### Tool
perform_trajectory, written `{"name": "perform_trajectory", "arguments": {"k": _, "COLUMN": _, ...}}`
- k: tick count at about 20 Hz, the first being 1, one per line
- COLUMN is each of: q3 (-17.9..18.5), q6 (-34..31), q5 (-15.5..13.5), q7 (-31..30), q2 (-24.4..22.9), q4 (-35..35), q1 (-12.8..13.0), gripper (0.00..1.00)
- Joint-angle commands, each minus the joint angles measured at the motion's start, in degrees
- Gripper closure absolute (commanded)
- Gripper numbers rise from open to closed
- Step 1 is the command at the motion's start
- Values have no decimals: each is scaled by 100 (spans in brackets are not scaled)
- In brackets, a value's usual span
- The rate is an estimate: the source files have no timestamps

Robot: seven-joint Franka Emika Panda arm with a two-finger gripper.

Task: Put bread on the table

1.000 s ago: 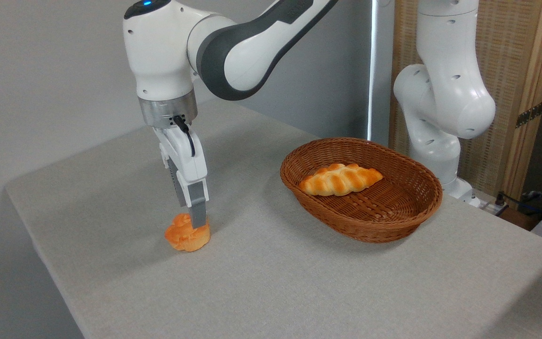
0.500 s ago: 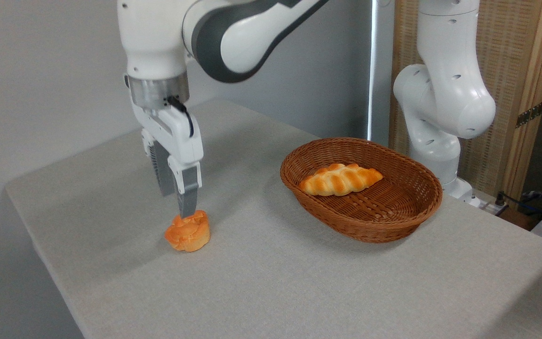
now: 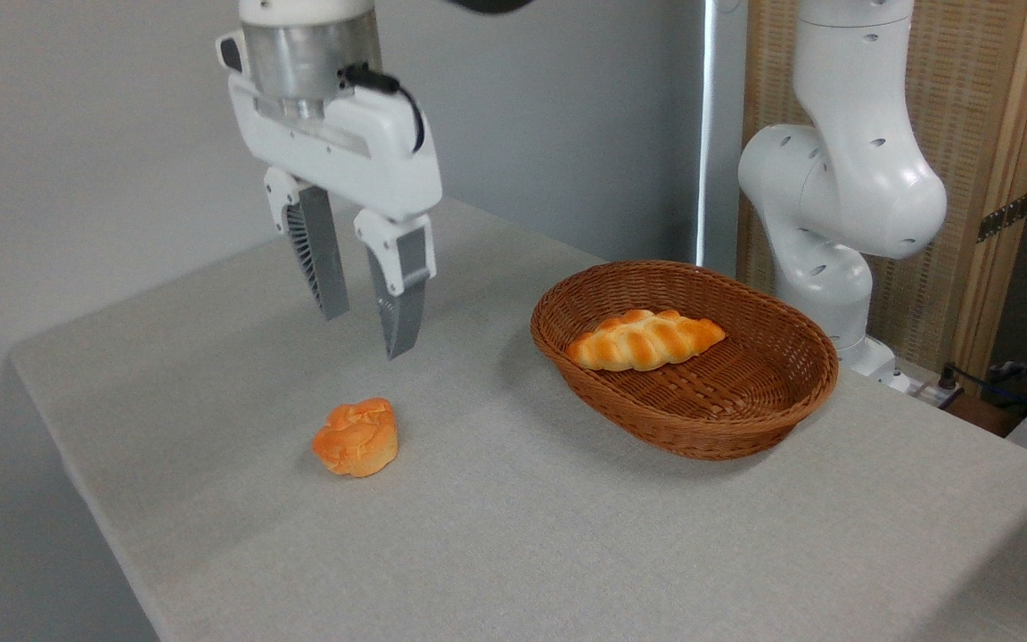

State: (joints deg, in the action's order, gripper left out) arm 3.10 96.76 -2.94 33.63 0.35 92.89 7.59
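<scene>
The bread point(image 3: 356, 437), a small round orange-golden knotted bun, rests by itself on the grey-beige table point(image 3: 513, 535), left of centre. My gripper point(image 3: 365, 332) hangs open above it and slightly behind, well clear of the bun. Nothing is between its two grey fingers point(image 3: 399, 294).
A brown oval wicker basket point(image 3: 727, 428) stands to the right and holds a paler braided oblong loaf point(image 3: 644, 340). The white arm base point(image 3: 834, 196) rises behind the basket. The table's left edge point(image 3: 68, 446) is near the bun. Cables lie at far right.
The gripper let go of the bun, rose up and away from it and turned so both fingers now show apart. The bun stayed where it was on the table.
</scene>
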Motion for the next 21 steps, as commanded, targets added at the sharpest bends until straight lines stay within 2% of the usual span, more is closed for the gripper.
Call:
{"name": "perform_trajectory", "arguments": {"k": 1, "q3": -134, "q6": -341, "q5": 284, "q7": -111, "q2": 62, "q4": -315, "q1": -162, "gripper": 0}}
{"name": "perform_trajectory", "arguments": {"k": 4, "q3": -257, "q6": -456, "q5": 487, "q7": -137, "q2": 70, "q4": -333, "q1": -170, "gripper": 0}}
{"name": "perform_trajectory", "arguments": {"k": 8, "q3": -257, "q6": -456, "q5": 505, "q7": -313, "q2": 70, "q4": -342, "q1": -170, "gripper": 0}}
{"name": "perform_trajectory", "arguments": {"k": 21, "q3": -248, "q6": -570, "q5": 470, "q7": -260, "q2": 62, "q4": -333, "q1": -170, "gripper": 0}}
